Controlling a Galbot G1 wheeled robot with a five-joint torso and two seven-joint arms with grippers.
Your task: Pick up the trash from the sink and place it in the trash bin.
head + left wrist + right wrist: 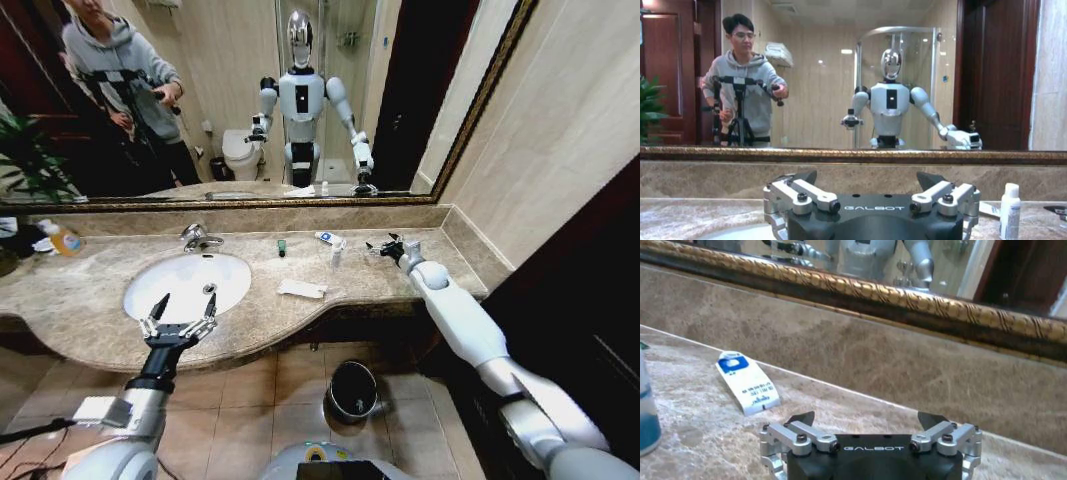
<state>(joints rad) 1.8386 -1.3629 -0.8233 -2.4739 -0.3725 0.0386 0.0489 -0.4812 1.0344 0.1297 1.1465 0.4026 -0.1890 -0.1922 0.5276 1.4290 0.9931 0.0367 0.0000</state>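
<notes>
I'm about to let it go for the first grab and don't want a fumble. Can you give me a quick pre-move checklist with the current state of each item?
1. Right gripper jaws open and empty: ok.
2. Left gripper jaws open and empty, over the front edge of the sink: ok.
3. Target near the right gripper: the blue-white packet lies flat on the countertop, not yet between the jaws: ok.
4. Other trash reachable: flat white packet and green-black piece lie loose on the counter: ok.
5. Trash bin open on the floor below the counter: ok.
6. Trash inside the basin itself: none seen.
</notes>
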